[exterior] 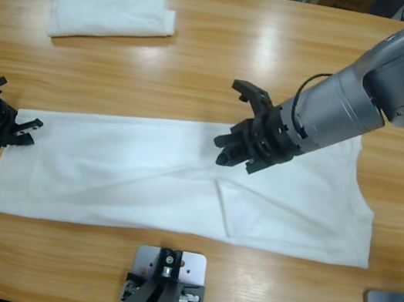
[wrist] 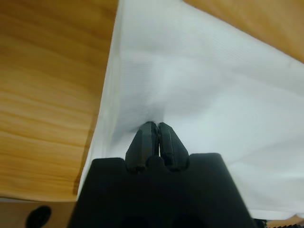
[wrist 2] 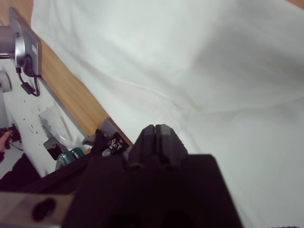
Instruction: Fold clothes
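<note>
left gripper clenched at T-shirt end edge, pinning it | right gripper above middle, fingers apparently closed, empty | folded garment set aside

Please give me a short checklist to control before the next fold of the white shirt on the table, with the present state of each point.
1. Left end effector has cloth: ok, jaws closed at the T-shirt left edge.
2. Right end effector has cloth: not ok; jaws are closed above the shirt's middle, with no cloth between them.
3. Shirt lies flat: not ok, a folded flap and creases show right of centre.
4. Shirt fully on the table: ok, all edges rest on wood.
5. Folded white garment out of the way: ok, it lies apart near the far edge.
</note>
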Robot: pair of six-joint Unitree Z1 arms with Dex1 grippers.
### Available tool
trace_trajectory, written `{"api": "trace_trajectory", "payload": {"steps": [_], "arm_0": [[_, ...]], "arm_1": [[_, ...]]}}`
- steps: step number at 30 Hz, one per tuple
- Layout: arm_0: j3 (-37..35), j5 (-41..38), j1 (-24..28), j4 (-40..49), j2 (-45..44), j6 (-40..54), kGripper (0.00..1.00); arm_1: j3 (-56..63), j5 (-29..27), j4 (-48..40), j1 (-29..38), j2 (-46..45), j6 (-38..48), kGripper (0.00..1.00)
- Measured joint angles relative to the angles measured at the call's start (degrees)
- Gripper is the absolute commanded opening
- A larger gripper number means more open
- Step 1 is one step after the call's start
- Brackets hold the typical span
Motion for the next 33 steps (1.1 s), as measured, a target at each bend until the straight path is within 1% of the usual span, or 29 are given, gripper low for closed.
{"api": "trace_trajectory", "payload": {"steps": [7,17,22,26,30,33], "arm_0": [[-0.5,0.1,0.8,0.0,0.1,1.3,0.0],[-0.5,0.1,0.8,0.1,0.0,2.0,0.0],[-0.5,0.1,0.8,0.1,0.0,2.0,0.0],[-0.5,0.1,0.8,0.1,0.0,2.1,0.0],[-0.5,0.1,1.3,0.1,0.0,2.2,0.0],[-0.5,0.1,1.4,0.1,0.0,2.4,0.0]], "arm_1": [[-0.4,0.0,-2.4,1.6,3.4,1.2,0.0],[-8.9,-1.1,-2.9,2.2,8.7,1.3,0.0],[-9.4,-1.1,-3.3,2.8,11.7,1.3,0.0],[-8.3,-1.1,-4.4,4.0,12.4,1.3,0.0],[-6.6,-1.1,-4.5,7.1,12.3,1.7,0.0],[-3.7,-1.1,-7.1,11.0,12.3,3.9,0.0]]}}
